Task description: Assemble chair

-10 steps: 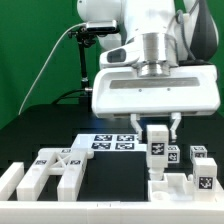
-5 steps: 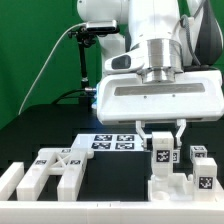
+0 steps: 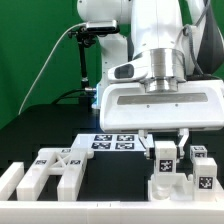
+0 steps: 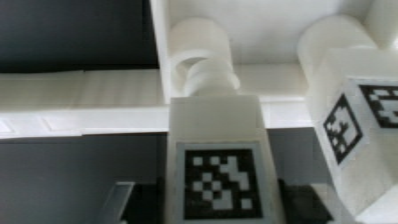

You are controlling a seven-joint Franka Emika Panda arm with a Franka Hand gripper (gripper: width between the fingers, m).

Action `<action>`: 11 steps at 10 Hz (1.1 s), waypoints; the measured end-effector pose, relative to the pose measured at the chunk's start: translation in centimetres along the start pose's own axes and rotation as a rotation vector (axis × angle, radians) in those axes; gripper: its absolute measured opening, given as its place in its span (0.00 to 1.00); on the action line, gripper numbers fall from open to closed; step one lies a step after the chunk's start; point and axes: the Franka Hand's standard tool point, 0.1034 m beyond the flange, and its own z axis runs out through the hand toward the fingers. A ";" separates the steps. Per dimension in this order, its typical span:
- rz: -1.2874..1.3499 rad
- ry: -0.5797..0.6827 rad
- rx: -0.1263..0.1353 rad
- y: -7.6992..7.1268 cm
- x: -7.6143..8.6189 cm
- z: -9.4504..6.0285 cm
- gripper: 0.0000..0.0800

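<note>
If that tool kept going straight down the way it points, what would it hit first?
The tool, pointing down, grips a white tagged block. That block would probably touch the white chair base right beneath it first; how big the gap is, the pictures do not show.

Chair piece point(image 3: 163, 158): white plastic, smooth, matt. Table point(image 3: 45, 132): black, matt.

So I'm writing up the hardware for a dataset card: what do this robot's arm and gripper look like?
The arm is glossy white with rounded shells and a silver-grey cylindrical wrist collar. The gripper is a wide white box with two short light fingers. A thin black cable loops beside the arm.
</note>
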 end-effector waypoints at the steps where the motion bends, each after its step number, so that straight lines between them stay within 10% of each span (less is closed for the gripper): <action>1: 0.000 0.000 0.000 0.0 0.0 0.0 0.36; 11: -0.020 0.044 -0.023 0.8 -1.1 1.7 0.36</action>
